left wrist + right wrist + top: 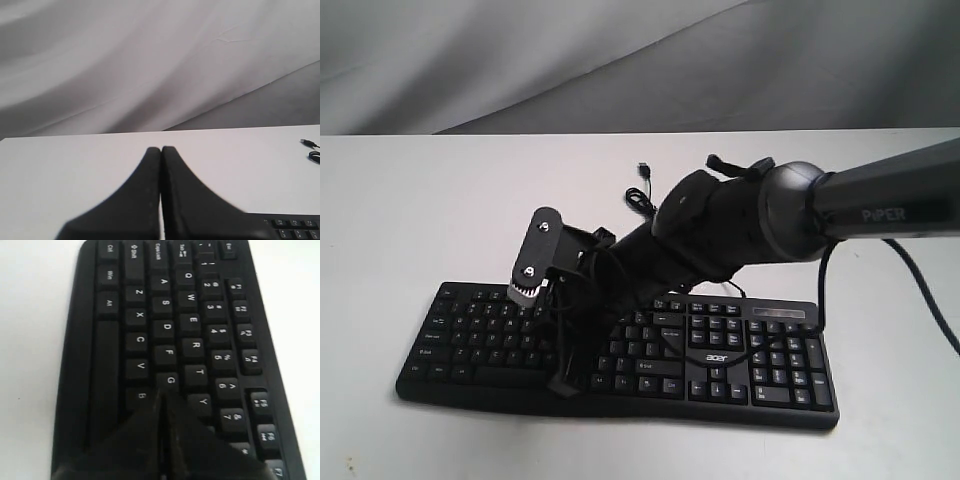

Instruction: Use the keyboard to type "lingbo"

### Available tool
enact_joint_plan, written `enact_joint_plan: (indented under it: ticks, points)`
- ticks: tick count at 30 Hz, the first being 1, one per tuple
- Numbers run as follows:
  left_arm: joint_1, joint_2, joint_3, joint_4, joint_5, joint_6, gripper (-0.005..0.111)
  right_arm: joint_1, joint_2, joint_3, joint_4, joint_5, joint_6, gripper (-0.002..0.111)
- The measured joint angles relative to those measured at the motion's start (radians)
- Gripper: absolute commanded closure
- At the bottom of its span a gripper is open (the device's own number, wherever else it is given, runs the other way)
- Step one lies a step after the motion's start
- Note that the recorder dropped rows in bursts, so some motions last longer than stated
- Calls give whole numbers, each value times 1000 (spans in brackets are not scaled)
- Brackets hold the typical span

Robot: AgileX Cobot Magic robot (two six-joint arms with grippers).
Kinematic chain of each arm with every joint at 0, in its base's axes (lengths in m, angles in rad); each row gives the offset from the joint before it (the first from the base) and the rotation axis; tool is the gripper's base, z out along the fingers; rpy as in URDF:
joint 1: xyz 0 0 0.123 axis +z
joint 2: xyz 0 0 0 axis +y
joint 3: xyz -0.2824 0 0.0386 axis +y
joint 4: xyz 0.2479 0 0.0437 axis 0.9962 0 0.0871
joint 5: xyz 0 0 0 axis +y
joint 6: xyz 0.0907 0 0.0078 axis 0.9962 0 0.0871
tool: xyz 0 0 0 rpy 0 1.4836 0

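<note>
The keyboard (650,365) lay flat on the white worktop (420,200), with its thin cable (638,200) trailing behind it. It looked like light, stiff plastic that might skid on the smooth surface. It therefore called for no grasp at all, only short, straight-down presses on the middle of one key cap, with no sideways push. The right tool (162,402) was closed tight and held nothing. Its tip sat low by the G key (170,380) and the B key (141,396); whether it touched a cap could not be told. The left tool (161,152), likewise closed and empty, hung above bare worktop near one corner of the keyboard. The right wrist view showed the key legends most clearly. In the exterior view the arm (880,205) hid that spot, and the left tool did not appear at all.
</note>
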State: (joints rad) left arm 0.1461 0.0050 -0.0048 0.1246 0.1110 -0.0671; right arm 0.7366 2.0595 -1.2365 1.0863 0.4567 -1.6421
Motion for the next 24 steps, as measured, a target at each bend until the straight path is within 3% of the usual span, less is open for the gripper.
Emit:
enact_joint_plan:
  ticks: [24]
  points:
    - [0,0,0,0,0,0,106,19,31,0,-42,4,23,108]
